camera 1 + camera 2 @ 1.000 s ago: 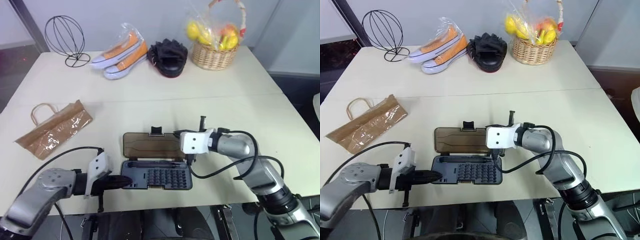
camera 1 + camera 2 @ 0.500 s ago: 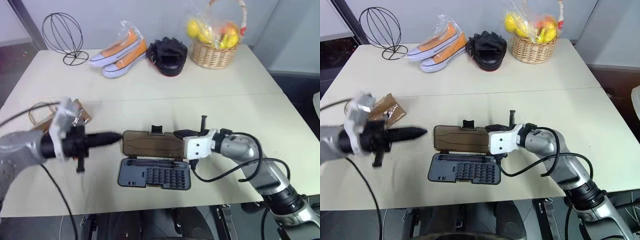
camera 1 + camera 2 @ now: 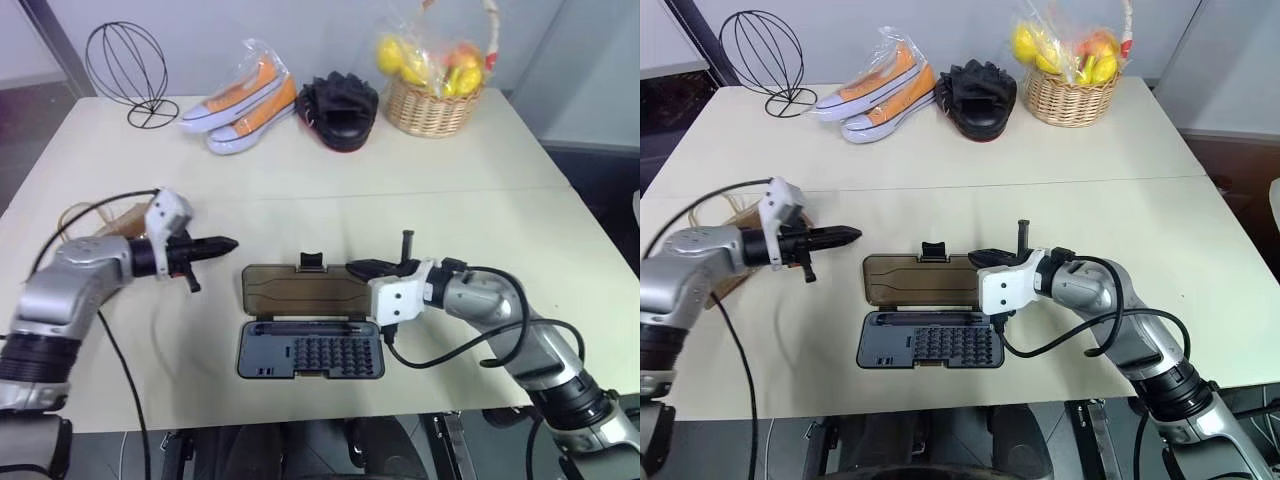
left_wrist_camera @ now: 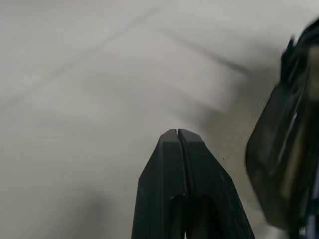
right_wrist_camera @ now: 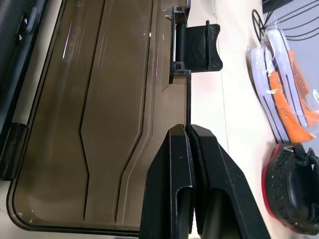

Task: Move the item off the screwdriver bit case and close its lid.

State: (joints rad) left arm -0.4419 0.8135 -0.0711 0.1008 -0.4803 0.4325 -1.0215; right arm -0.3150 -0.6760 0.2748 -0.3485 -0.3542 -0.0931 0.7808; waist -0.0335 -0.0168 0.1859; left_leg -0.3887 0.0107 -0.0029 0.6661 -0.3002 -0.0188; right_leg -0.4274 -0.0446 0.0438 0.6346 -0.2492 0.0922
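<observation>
Two grippers, both clenched and empty. Left gripper (image 3: 228,243) hangs above the table (image 3: 300,180), with the bag (image 3: 100,218) partly hidden behind its arm at the left edge. Centre: the case (image 3: 310,352) lies open, lid (image 3: 300,292) flat behind the bit rows. Right gripper (image 3: 358,268) hovers over the lid's far right corner, beside the latch (image 3: 313,262).

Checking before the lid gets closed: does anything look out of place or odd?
Nothing looks damaged or spilled. The screwdriver bit case lies open, its lid flat on the table. The paper bag lies apart to the left, off the case.
</observation>
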